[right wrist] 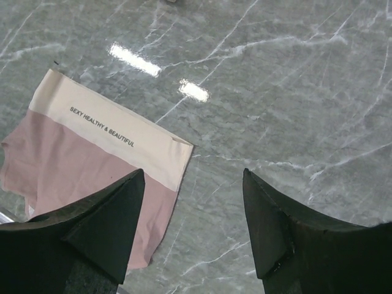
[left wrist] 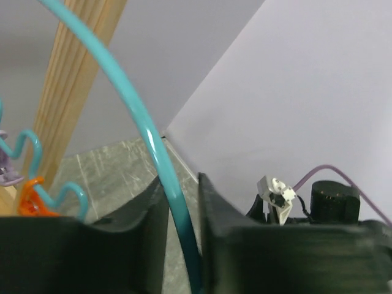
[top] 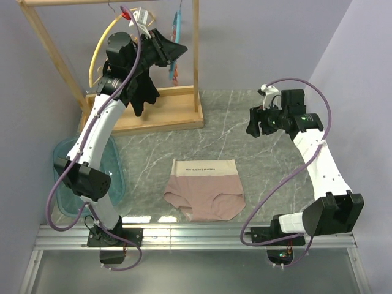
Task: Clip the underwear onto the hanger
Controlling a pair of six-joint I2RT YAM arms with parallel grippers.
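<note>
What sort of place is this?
Probably a lab bench staged as a laundry corner: marble-look table, wooden rack with a blue hanger, briefs laid flat, plain lilac walls close around.

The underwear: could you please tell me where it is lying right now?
In the top view the underwear lies flat on the table, centred near its front edge, with the waistband toward the wooden rack at the back left.

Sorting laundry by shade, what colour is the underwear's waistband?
The waistband is light cream; clearest in the right wrist view.
</note>
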